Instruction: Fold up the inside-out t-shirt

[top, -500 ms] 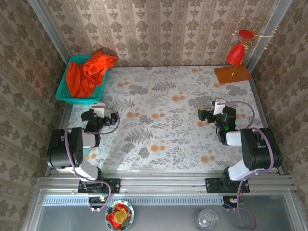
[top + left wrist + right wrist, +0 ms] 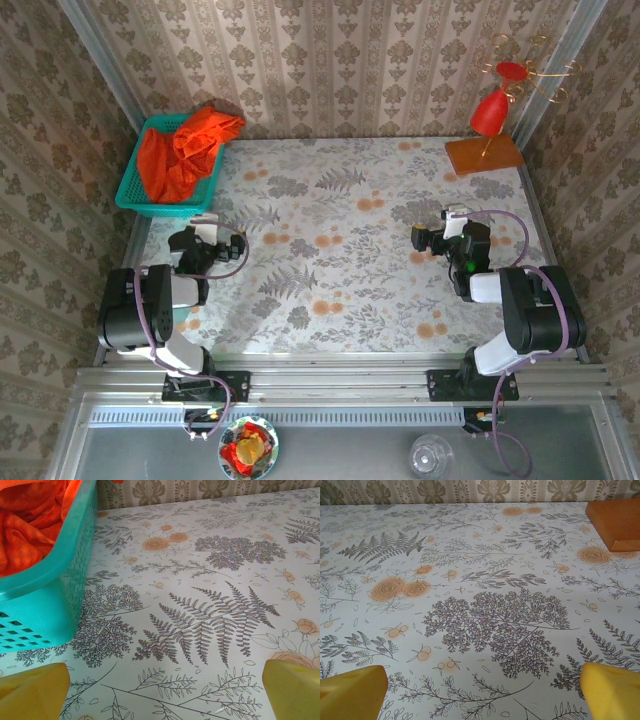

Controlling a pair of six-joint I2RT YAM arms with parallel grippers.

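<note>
Far left, the inside-out t-shirt lies heaped in the teal basket, so I judge I'm at the fetching step. My left gripper, near the basket, and right gripper both hang spread and empty; next I'd reach in and pull the shirt out.

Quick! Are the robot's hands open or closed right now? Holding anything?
Left hand: open, holding nothing.
Right hand: open, holding nothing.

Ahead-left of my left gripper, the frame crops the basket and the t-shirt in it; ahead-right of my right gripper, the wooden base is cut off.
</note>
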